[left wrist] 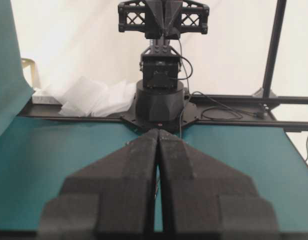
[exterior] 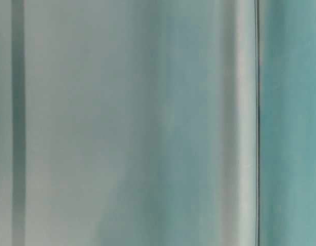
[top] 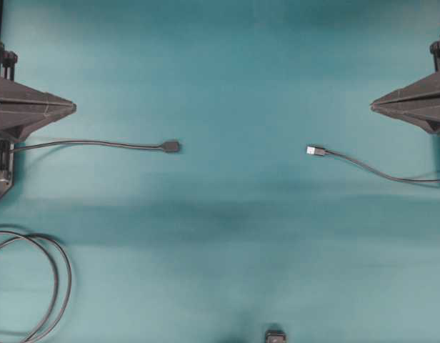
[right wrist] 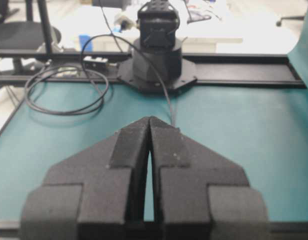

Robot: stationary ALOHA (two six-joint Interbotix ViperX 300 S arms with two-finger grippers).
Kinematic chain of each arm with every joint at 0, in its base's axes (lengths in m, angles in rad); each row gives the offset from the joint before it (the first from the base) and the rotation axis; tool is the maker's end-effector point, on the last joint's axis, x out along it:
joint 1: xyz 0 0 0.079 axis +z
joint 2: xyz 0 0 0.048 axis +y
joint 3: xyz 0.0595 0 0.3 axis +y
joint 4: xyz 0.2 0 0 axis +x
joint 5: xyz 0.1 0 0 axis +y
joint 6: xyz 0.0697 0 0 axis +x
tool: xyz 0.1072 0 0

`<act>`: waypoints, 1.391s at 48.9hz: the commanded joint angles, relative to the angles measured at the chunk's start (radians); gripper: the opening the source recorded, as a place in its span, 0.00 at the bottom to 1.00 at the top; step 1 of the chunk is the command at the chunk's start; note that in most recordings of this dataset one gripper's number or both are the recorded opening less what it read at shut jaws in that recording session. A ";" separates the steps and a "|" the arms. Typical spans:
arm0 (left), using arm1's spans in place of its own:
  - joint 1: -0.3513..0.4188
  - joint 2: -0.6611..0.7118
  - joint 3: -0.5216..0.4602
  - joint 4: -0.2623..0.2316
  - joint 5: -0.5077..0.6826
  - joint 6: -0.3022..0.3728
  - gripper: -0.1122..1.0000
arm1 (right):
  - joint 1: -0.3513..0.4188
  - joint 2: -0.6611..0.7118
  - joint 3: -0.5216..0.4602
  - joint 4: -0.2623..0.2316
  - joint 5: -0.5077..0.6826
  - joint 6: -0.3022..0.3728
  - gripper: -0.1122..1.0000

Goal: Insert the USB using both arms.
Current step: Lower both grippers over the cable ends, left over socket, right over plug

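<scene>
The USB (top: 316, 151) lies flat on the teal bench (top: 227, 236), right of the middle in the overhead view, its silver plug pointing left and its thin grey cable trailing off toward the right edge. Facing it from the left, well apart across bare bench, lies the black socket (top: 171, 146) on its own cable, which runs back toward the left arm.

The right gripper (top: 374, 107) sits at the right edge, above and to the right of the plug, well apart from it; its jaws are pressed together and hold nothing. The left gripper (top: 73, 108) sits at the left edge, above and left of the socket, its jaws likewise pressed together and empty. Both tips point inward toward the middle.

In the left wrist view the left gripper's fingers (left wrist: 129, 175) meet along one seam, and in the right wrist view the right gripper's fingers (right wrist: 179, 150) touch at the tip. Neither wrist view shows the plug.

A looped cable coil (top: 48, 286) rests at the lower left corner of the bench. The table-level view is a blur.
</scene>
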 commanded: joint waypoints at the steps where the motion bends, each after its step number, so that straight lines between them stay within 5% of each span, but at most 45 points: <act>1: -0.009 0.015 0.006 -0.015 0.000 -0.018 0.14 | 0.003 0.012 -0.002 -0.005 -0.005 -0.002 0.10; 10: -0.020 0.023 -0.014 -0.015 0.026 -0.017 0.13 | 0.005 0.012 -0.012 -0.006 0.080 0.000 0.10; 31: -0.021 0.097 -0.160 -0.015 0.503 -0.035 0.13 | 0.005 0.017 -0.127 -0.006 0.445 0.003 0.10; 47: -0.017 0.086 -0.164 -0.015 0.535 -0.115 0.13 | 0.003 0.031 -0.163 -0.006 0.583 0.107 0.10; 53: -0.017 0.087 -0.161 -0.015 0.537 -0.117 0.26 | 0.003 0.032 -0.166 -0.006 0.595 0.107 0.10; 62: -0.017 0.098 -0.160 -0.015 0.543 -0.118 0.67 | 0.005 0.075 -0.178 -0.006 0.666 0.107 0.10; 68: -0.017 0.117 -0.152 -0.015 0.563 -0.118 0.69 | 0.005 0.140 -0.193 -0.006 0.719 0.106 0.10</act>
